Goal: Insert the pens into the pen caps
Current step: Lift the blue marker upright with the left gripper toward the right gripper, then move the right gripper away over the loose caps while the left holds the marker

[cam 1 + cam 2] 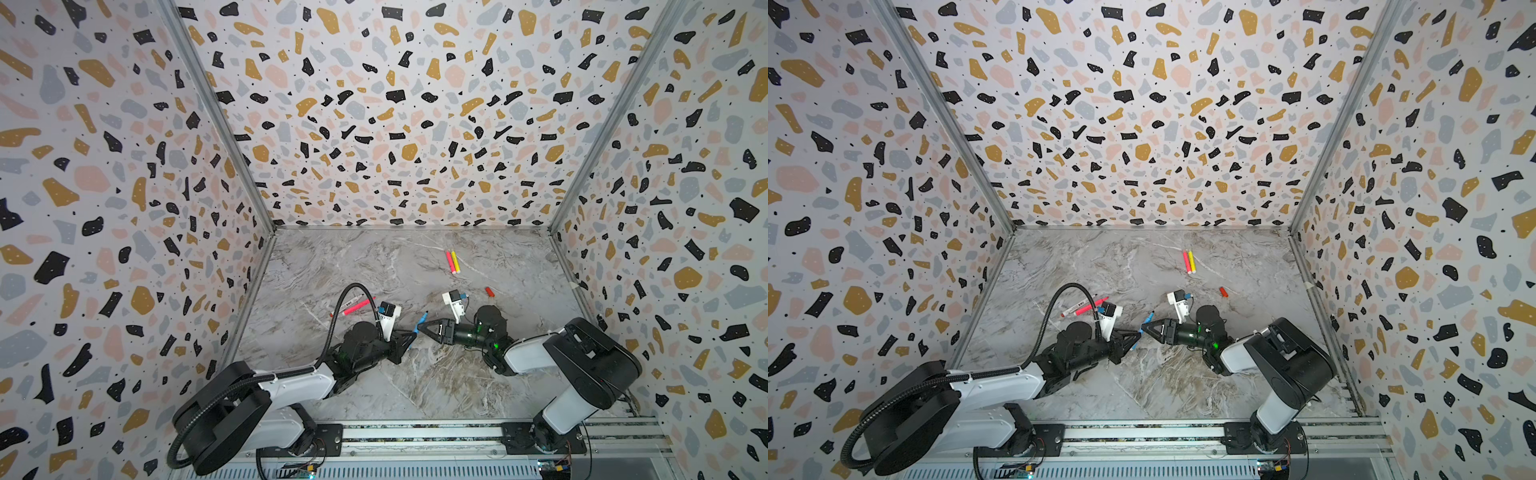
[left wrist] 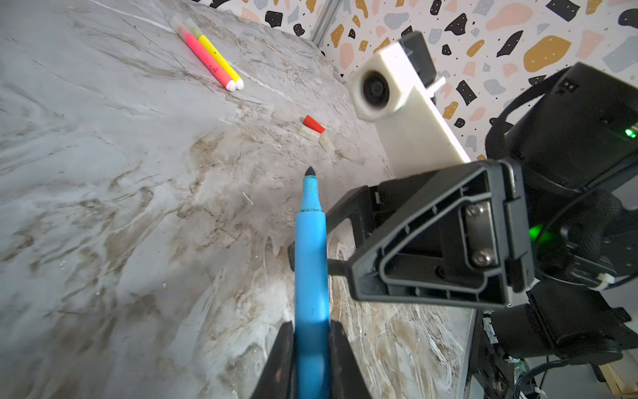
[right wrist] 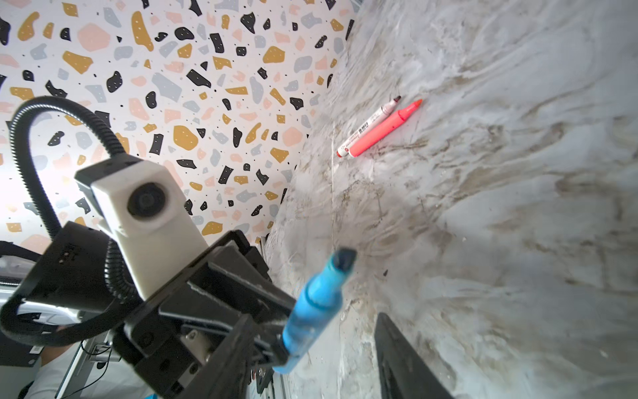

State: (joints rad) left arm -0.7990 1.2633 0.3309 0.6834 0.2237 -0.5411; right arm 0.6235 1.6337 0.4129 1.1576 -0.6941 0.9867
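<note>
A: Where's the blue pen?
B: Off the desk, mid-scene. The left pincer clamps its lower barrel, jaws narrow. Nib's bare, pointing away from that arm.
A: And the right pincer?
B: Tip to tip w/ the left. Its jaws stand apart on either side of the blue barrel, nib-ward of the left's grip. The right wrist view shows a gap betw. barrel & 1 finger. Contact on the other side can't be told. No cap in it.
A: Caps?
B: The red cap lies on the desk toward the right wall, w/ 2 clear stubby tubes just beside it, prob. caps too. No blue cap seen.
A: Other pens?
B: The pink pen & yellow pen lie side by side near the back. The white printed pen & red-pink pen lie side by side on the left, nibs bare.
A: Handling?
B: Light, stiff, smooth plastic, so likely to swivel in a 2-point grip. Best held mid-barrel, leaving the nib end free. Caps look tiny & prone to roll: grab across the body, mouth clear. The push prob. needs straight alignment, or the pen pivots.
</note>
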